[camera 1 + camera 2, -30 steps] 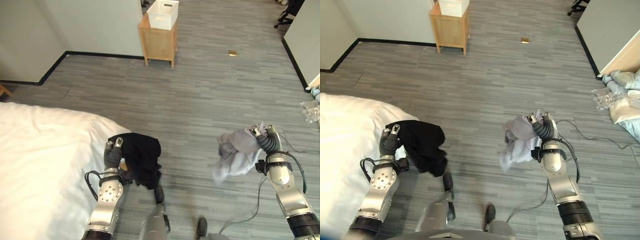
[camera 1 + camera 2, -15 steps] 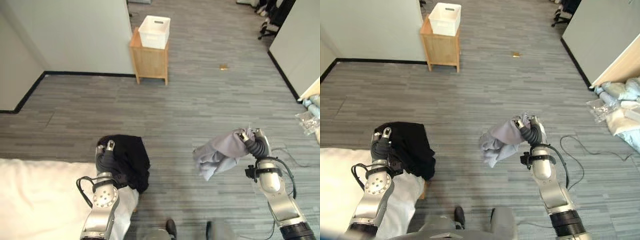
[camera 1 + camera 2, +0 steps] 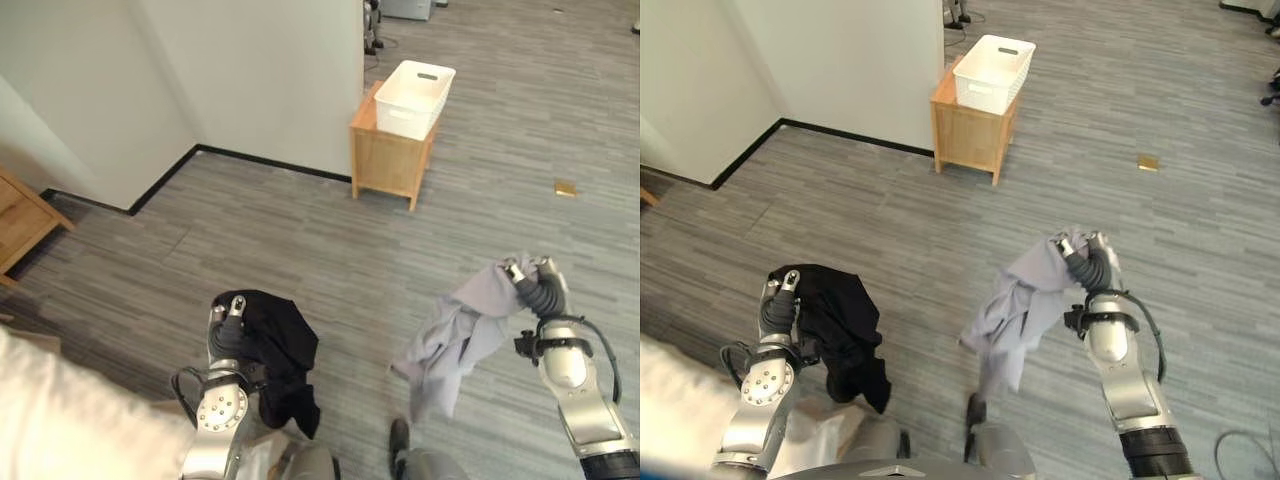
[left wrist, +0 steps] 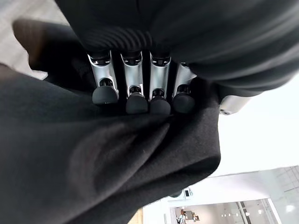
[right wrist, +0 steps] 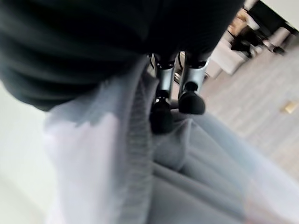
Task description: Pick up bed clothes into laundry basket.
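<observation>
- No text, label, number or sign could be read anywhere in the views.
- The white basket [image 3: 416,84] on the wooden cabinet [image 3: 388,160] bore no legible marking.

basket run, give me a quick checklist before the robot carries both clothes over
1. Left hand shut on black garment: ok, fingers curl into the cloth in the left wrist view.
2. Right hand shut on grey garment: ok.
3. White basket open and upright on the wooden stand: ok.
4. Floor between robot and basket free of obstacles: ok; a small tan object lies off to the right.
5. Grey garment clear of the floor: cannot tell, it hangs low.
</observation>
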Controlling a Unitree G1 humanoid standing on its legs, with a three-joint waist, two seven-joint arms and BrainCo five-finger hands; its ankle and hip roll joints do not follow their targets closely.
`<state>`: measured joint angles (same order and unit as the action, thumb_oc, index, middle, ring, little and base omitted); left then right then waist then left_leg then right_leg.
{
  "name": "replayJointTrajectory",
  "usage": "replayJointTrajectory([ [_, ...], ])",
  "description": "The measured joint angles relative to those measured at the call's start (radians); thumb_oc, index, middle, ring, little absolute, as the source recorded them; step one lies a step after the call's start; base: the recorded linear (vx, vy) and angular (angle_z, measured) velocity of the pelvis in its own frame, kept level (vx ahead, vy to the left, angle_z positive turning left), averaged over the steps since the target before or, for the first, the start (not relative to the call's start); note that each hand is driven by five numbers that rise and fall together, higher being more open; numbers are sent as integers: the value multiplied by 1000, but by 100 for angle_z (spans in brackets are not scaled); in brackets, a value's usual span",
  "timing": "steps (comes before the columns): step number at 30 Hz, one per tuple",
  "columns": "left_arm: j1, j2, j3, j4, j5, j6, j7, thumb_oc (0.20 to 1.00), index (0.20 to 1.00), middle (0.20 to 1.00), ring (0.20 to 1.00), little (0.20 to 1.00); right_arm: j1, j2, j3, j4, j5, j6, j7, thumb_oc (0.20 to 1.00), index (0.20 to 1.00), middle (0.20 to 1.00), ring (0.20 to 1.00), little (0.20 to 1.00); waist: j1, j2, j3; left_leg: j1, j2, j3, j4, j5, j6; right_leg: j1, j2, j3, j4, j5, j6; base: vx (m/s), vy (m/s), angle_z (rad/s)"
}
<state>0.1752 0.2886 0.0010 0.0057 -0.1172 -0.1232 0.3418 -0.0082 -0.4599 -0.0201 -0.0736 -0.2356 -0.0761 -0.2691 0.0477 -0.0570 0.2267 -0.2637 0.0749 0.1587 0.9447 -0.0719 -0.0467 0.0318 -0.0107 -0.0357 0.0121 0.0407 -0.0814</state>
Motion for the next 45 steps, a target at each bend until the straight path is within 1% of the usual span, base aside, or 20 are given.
replayJointTrajectory([
  [8, 18, -19, 0, 8, -36, -3, -25, 200, 200, 200, 200, 200, -9, -56, 55, 8, -1, 6, -8, 200, 200, 200, 200, 200, 25, 45, -14, -49, -83, -14, -1045, 40, 52, 325, 19, 111, -113, -188, 129, 584, 64, -71],
  [9, 42, -22, -2, 0, -35, -3, -25, 200, 200, 200, 200, 200, 4, -74, 61, 6, -1, 7, -7, 200, 200, 200, 200, 200, 40, 69, -28, -8, -63, -41, -1039, -1, 52, 378, 26, 113, -114, -213, 146, 894, 195, -104],
  [10, 40, 5, 3, 12, -35, 2, -25, 200, 200, 200, 200, 200, 15, -53, 72, 8, -1, 13, -8, 200, 200, 200, 200, 200, 39, 7, -37, 11, -113, -51, -1005, 105, 45, 425, -29, 96, -107, -243, 149, 886, 247, -57],
  [13, 31, 29, 0, 5, -34, 13, -31, 200, 200, 200, 200, 200, -4, -44, 78, -4, -7, 17, -3, 200, 200, 200, 200, 200, 82, -35, -37, 34, -147, -46, -881, 93, 66, 346, -94, 147, 134, -230, 135, 459, 139, -90],
  [17, -54, 41, -20, 1, -33, 12, -31, 200, 200, 200, 200, 200, -11, -56, 45, -68, -48, 20, -6, 200, 200, 200, 200, 200, 71, 10, -49, 162, -159, -83, -929, 123, 147, 63, -77, 91, 702, -178, 282, 410, 152, -50],
  [19, -160, 50, -65, 32, -28, 12, -30, 200, 200, 200, 200, 200, -52, -51, 28, -86, -48, 21, -8, 200, 200, 200, 200, 200, 2, 41, -29, 275, -182, -173, -981, 98, 148, -136, -13, 62, 1006, -172, 270, 559, 163, 68],
  [20, -202, 43, -88, 46, -27, 11, -30, 200, 200, 200, 200, 200, -84, -66, 26, -92, -38, 20, -13, 200, 200, 200, 200, 200, -25, 65, -23, 328, -194, -231, -991, 59, 96, -240, -39, -17, 1016, -226, 175, 438, 80, 62],
  [22, -211, 30, -95, 47, -27, 2, -33, 200, 200, 200, 200, 200, -128, -115, 25, -92, -32, 20, -21, 200, 200, 200, 200, 200, -39, 110, 1, 391, -189, -283, -996, 53, 61, -303, -33, -110, 810, -248, 113, 373, -51, 53],
  [23, -210, 23, -97, 49, -28, 1, -34, 200, 200, 200, 200, 200, -138, -142, 26, -91, -29, 19, -30, 200, 200, 200, 200, 200, -50, 119, 9, 404, -185, -277, -981, -4, -64, -313, -10, -113, 679, -232, 86, 501, -94, 97],
  [24, -189, 27, -90, 43, -30, -9, -38, 200, 200, 200, 200, 200, -147, -174, 30, -83, -20, 19, -50, 200, 200, 200, 200, 200, -77, 73, 8, 371, -160, -154, -852, -153, -43, -303, -50, -145, 439, -186, 81, 375, -93, 126],
  [26, -167, 38, -76, 35, -36, -19, -39, 200, 200, 200, 200, 200, -191, -206, 27, -50, -18, 16, -63, 200, 200, 200, 200, 200, -59, 54, -21, 403, -163, -129, -870, -170, 160, -320, -34, -92, 254, -140, 143, 416, -113, 77],
  [29, -159, 23, -55, 102, -38, -13, -40, 200, 200, 200, 200, 200, -273, -240, 21, -37, 9, 21, -85, 200, 200, 200, 200, 200, -71, 59, -23, 483, -155, -234, -914, -163, 143, -336, 73, -100, -28, 51, 42, 367, -94, 85],
  [30, -136, 22, -55, 108, -38, -4, -44, 200, 200, 200, 200, 200, -326, -235, 24, -33, 10, 21, -88, 200, 200, 200, 200, 200, -43, 36, -27, 526, -178, -195, -874, -193, 84, -291, 86, -96, -116, 192, -59, 291, -72, 77],
  [31, -129, -8, -68, 130, -36, 6, -49, 200, 200, 200, 200, 200, -338, -268, 23, -30, 12, 20, -97, 200, 200, 200, 200, 200, -53, 53, -18, 560, -173, -189, -825, -248, 6, -218, 70, -116, -107, 238, -34, 394, -132, 46],
  [36, -78, 26, -72, -12, -48, 12, -73, 200, 200, 200, 200, 200, -392, -276, 28, -6, 18, 33, -92, 200, 200, 200, 200, 200, -9, -14, 18, 502, -85, -169, -857, -251, -7, -29, 27, -59, -110, 169, -69, 361, -162, 64],
  [37, -85, 19, -73, -15, -64, 8, -78, 200, 200, 200, 200, 200, -426, -290, 29, -3, 17, 33, -91, 200, 200, 200, 200, 200, -15, 4, 17, 401, -57, -148, -661, -90, -100, -1, 40, -127, -95, 150, -52, 88, -97, 45],
  [41, -66, 34, -61, -29, -68, -7, -75, 200, 200, 200, 200, 200, -496, -317, 29, -38, 18, 15, -102, 200, 200, 200, 200, 200, 6, -12, 9, 239, -67, -114, -325, -66, -124, 38, 14, -64, -103, 61, -33, 117, -132, -13],
  [42, -82, 29, -66, -9, -77, -5, -75, 200, 200, 200, 200, 200, -531, -311, 30, -29, 18, 22, -109, 200, 200, 200, 200, 200, 28, -34, 26, 93, -65, -85, -102, 70, -140, 32, -16, -20, -95, 43, -49, 166, 6, -60],
  [44, -62, 33, -70, -4, -78, -1, -76, 200, 200, 200, 200, 200, -527, -292, 31, -27, 18, 23, -109, 200, 200, 200, 200, 200, 42, -55, 39, 60, -52, -59, -141, -30, -90, 68, -50, -14, -110, 50, -38, 230, 80, -30],
  [45, -38, 36, -67, -3, -78, -2, -76, 200, 200, 200, 200, 200, -508, -287, 33, -29, 15, 23, -115, 200, 200, 200, 200, 200, 50, -69, 37, 80, -42, -56, -400, -56, -50, 93, -86, -6, -113, 0, -9, 205, 96, -4],
])
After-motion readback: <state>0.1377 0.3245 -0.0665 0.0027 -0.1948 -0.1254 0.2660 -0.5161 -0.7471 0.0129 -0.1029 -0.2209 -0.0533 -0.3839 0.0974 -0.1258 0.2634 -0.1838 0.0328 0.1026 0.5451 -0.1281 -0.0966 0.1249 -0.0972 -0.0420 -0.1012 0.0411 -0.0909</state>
